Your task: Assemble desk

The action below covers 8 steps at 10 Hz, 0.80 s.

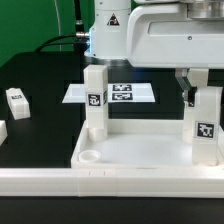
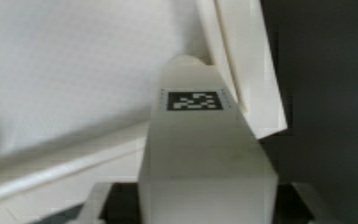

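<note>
End effector (image 1: 199, 90) was pinched on one white tagged leg (image 1: 206, 125) near its top; wrist view showed dark fingers (image 2: 297, 198) against both sides. Leg stood upright at tabletop (image 1: 140, 160) corner, ext. view's right. Second leg (image 1: 95, 100) stood upright at left rear corner, behind a round socket (image 1: 88, 157). Tabletop lay on black worktop (image 1: 40, 72), in front of marker board (image 1: 120, 93). Small white block (image 1: 17, 99) lay well apart, left.

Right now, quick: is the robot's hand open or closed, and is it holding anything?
Gripper: closed on the upright white leg, at the exterior view's right on the tabletop.
</note>
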Each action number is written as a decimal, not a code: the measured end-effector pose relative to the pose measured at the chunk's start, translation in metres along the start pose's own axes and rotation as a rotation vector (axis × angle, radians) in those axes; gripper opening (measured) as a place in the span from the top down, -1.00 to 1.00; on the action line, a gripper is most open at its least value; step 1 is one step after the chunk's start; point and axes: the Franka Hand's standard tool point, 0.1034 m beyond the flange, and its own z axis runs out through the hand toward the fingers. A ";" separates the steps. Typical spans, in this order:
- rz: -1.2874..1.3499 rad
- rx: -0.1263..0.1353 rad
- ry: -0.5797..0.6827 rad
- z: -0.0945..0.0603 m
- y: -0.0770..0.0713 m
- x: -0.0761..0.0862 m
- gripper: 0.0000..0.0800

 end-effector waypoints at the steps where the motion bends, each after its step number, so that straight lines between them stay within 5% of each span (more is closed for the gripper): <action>1: 0.097 0.001 0.000 0.000 0.000 0.000 0.27; 8: 0.774 -0.002 -0.008 0.001 0.000 -0.002 0.27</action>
